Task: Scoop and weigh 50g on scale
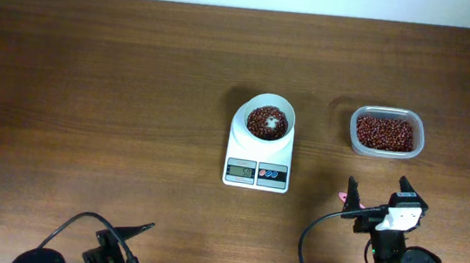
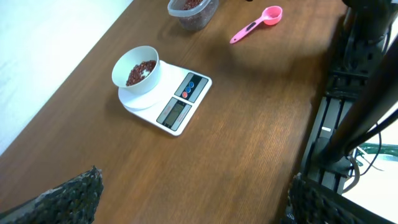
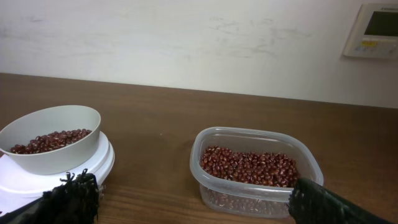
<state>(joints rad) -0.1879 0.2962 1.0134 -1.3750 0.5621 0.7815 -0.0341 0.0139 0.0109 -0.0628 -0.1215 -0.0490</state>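
Scale (image 1: 258, 156) | ahead-left of right gripper (image 1: 378, 183), well apart | readout (image 1: 241, 172) unclear

The scale (image 1: 259, 147) is white, with a grey display (image 1: 240, 172) and red and blue buttons (image 1: 272, 175) on its front panel. The round bowl (image 2: 151, 77) on top of the scale is white, filled with dark red-brown beans (image 1: 266, 123). Right of the scale, a clear plastic tub (image 3: 249, 132) holds beans of the same red-brown. A bright pink measuring spoon (image 2: 258, 23) lies near the scale's right front. The table (image 1: 90, 90) under the scale is dark brown with a fine wood grain.
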